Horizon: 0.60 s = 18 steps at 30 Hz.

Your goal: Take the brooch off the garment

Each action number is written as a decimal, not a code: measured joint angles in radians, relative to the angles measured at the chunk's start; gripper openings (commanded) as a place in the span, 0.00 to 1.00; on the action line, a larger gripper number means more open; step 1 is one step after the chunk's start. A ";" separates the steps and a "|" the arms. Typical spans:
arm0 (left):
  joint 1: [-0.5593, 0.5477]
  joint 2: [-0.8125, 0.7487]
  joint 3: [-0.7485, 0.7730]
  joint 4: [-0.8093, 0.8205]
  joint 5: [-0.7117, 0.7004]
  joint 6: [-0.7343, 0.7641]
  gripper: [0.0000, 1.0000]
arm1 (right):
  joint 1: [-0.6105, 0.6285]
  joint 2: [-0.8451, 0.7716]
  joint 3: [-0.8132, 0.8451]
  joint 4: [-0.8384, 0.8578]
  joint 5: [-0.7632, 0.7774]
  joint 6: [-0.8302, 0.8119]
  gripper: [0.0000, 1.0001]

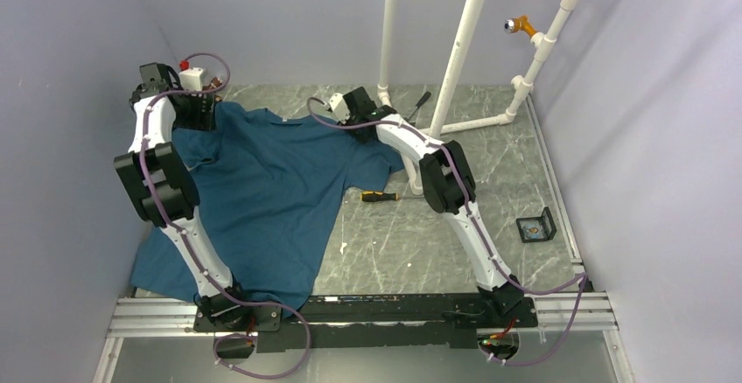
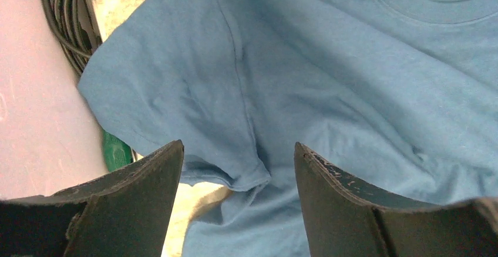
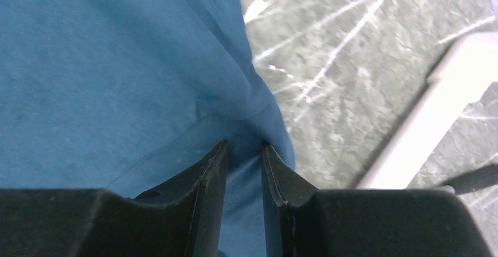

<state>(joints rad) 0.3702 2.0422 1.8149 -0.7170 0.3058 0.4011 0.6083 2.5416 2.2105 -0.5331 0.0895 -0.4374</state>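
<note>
shirt (image 1: 262, 191) is lying left of centre; brooch is showing nowhere, removal likely pending; left gripper (image 2: 236, 151) is hovering released over shirt's upper left; right gripper (image 3: 245, 151) is pinching shirt's right edge.

From above, the left arm (image 1: 162, 182) hid a strip of the garment (image 1: 271, 182), and a small dark object (image 1: 535, 226) on the worktop (image 1: 420, 243) was too small to identify. The collar (image 2: 446, 4) ran off the left wrist view's top edge. Whether cloth was pinched between the right tool's (image 3: 245, 149) fingers could not be told. The brooch could not be made out anywhere.
</note>
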 measured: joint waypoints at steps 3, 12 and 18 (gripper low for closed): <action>-0.002 0.043 0.048 -0.006 -0.010 0.004 0.74 | -0.027 0.000 -0.005 0.011 0.014 -0.010 0.30; -0.013 0.071 0.071 -0.005 -0.019 0.005 0.70 | -0.063 0.000 -0.005 0.015 0.018 -0.025 0.35; -0.021 0.084 0.092 -0.015 -0.010 0.018 0.78 | -0.064 -0.008 -0.005 0.011 0.016 -0.022 0.62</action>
<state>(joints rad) 0.3489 2.1258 1.9068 -0.7319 0.2958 0.4191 0.5446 2.5332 2.2051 -0.5224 0.1055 -0.4595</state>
